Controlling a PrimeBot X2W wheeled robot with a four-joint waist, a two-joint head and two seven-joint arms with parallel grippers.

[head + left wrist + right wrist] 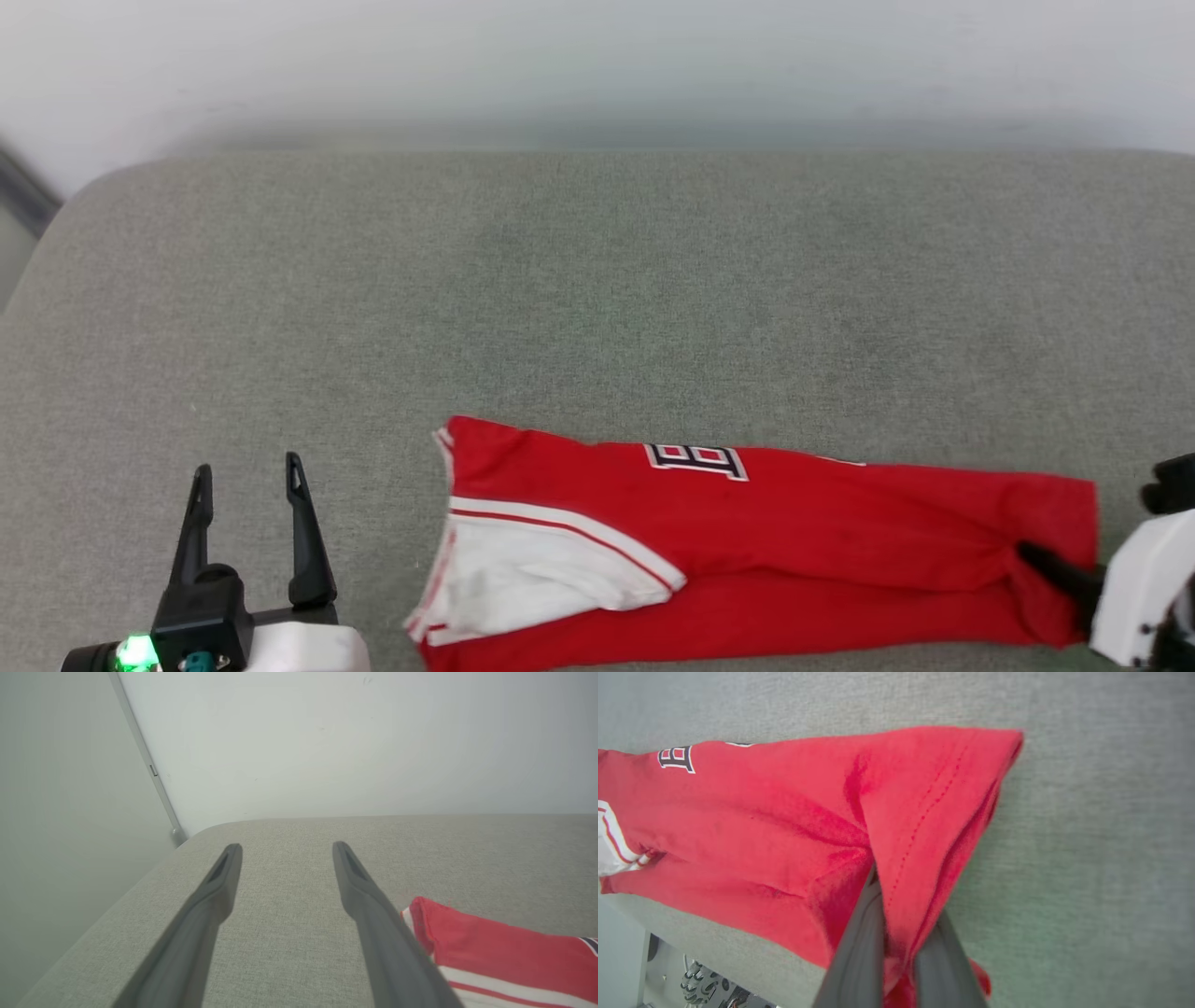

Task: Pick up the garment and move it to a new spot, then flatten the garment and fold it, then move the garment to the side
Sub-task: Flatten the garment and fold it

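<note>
Head view shows the garment (747, 551) lying folded into a long red band along the near edge of the grey padded surface (597, 299). Its white sleeve with striped trim is toward my left, and part of the black lettering shows on the far fold. My right gripper (899, 924) is clamped tight on the stitched end of the cloth at my right — in the right wrist view the red fabric is bunched between my two dark fingers (859, 961) and drapes over them. My left gripper (248, 467) hangs over bare padding to the left of the sleeve end, jaws spread wide and holding nothing — from its wrist camera the garment's corner sits just beside one finger, though I cannot tell whether they touch
</note>
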